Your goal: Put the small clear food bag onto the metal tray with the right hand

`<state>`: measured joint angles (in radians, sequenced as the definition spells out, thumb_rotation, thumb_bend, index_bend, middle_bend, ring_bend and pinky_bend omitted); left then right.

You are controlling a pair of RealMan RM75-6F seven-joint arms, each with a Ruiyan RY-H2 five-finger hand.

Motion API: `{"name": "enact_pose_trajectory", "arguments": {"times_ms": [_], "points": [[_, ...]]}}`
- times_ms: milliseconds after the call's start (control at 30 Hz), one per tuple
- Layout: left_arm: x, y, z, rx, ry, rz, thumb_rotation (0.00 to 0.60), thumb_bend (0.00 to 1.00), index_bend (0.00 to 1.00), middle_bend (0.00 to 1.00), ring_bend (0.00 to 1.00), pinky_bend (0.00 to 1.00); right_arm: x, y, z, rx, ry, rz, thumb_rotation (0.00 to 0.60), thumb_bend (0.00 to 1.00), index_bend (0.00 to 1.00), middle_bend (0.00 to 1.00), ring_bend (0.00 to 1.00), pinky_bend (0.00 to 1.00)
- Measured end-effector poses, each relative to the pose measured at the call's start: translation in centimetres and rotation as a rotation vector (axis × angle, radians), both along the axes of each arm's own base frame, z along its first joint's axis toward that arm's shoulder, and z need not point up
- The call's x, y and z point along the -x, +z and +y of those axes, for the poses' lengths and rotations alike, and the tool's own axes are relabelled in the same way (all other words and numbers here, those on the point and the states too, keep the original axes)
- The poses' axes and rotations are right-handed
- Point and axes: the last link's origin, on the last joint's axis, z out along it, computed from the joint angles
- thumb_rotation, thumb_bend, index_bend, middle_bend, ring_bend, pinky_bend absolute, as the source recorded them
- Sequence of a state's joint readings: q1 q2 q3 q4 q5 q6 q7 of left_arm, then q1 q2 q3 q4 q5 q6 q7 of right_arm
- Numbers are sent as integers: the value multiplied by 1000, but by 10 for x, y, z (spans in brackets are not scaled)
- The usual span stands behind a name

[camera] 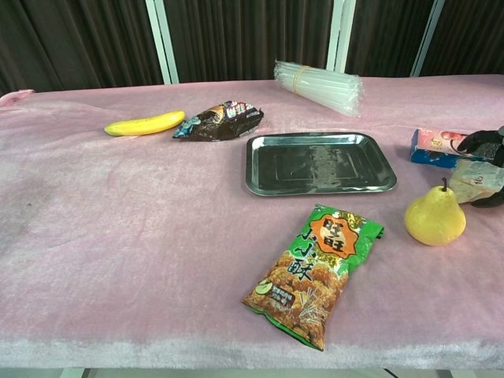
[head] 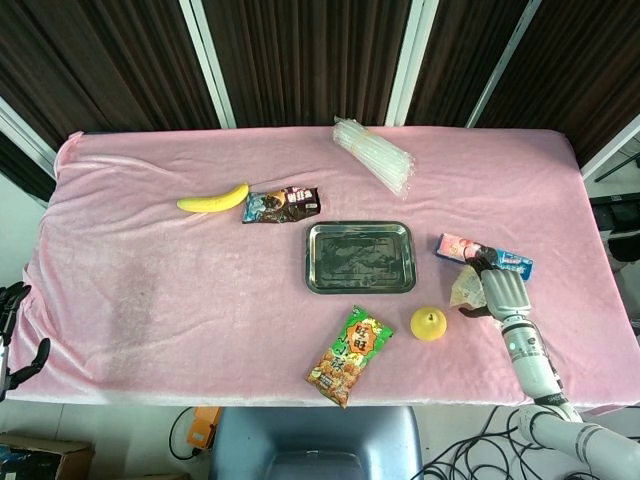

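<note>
The small clear food bag (head: 464,290) (camera: 482,180) lies crumpled on the pink cloth, right of the yellow pear. My right hand (head: 500,291) (camera: 490,161) is at the bag's right side, with dark fingers curled above and below it, gripping it at table level. The metal tray (head: 360,226) (camera: 319,189) sits empty at the table's middle, well to the left of the bag. My left hand (head: 14,340) hangs off the table's left edge with its fingers apart, holding nothing.
A pear (head: 428,323) (camera: 435,216) stands between bag and tray. A pink-blue box (head: 482,253) (camera: 439,147) lies just behind the hand. A green snack bag (head: 350,356), a banana (head: 213,199), a dark packet (head: 282,204) and clear sleeves (head: 375,155) lie around.
</note>
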<state>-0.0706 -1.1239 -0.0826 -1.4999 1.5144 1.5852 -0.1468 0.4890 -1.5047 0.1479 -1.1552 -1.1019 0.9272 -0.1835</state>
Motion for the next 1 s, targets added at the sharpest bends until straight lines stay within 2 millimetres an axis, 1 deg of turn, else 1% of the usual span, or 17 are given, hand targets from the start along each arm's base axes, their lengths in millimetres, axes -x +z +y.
{"name": "enact_pose_trajectory", "arguments": {"times_ms": [33,133,167,200,267,300,367,433,667,767,867,933,1000], "points": [[0,0,0,0,0,0,600,414,110,86,66,345,0,0,0,1,0,6,600,187,427,398,500,634],[0,0,0,-1,0,0,600,413,109,86,66,344,0,-1,0,9,4,28,600,400,581,475,569,695],[0,0,0,-1,0,0,600,413,109,86,66,344,0,-1,1,12,6,36,600,508,661,512,602,726],[0,0,0,-1,0,0,600,413,109,86,66,344,0,-1,1,17,8,44,600,588,716,538,625,748],[0,0,0,0,-1,0,600,412,109,86,66,344,-1,-1,1,33,13,60,600,733,815,587,667,792],[0,0,0,0,-1,0,600,412,109,86,66,344,-1,-1,1,47,16,62,600,783,851,601,678,807],[0,0,0,-1,0,-1,600,412,109,86,66,344,-3,1,1,72,21,60,600,824,880,609,683,816],[0,0,0,-1,1,-2,600,413,109,86,66,345,-5,4,1,106,31,52,600,846,886,614,687,818],[0,1,0,-1,1,-3,600,413,109,86,66,345,-20,23,3,240,113,-10,600,854,888,615,688,818],[0,1,1,0,1,-2,600,413,109,86,66,344,-31,33,3,292,159,-68,600,854,888,615,689,818],[0,0,1,3,1,1,600,412,109,86,66,345,-44,39,-1,338,207,-133,600,854,888,616,689,815],[0,-1,2,6,2,3,600,413,109,86,66,344,-57,40,-7,365,256,-186,600,854,888,615,689,810],[0,-1,2,8,2,6,600,412,109,86,66,344,-73,37,-17,383,308,-235,600,854,886,615,677,797]]}}
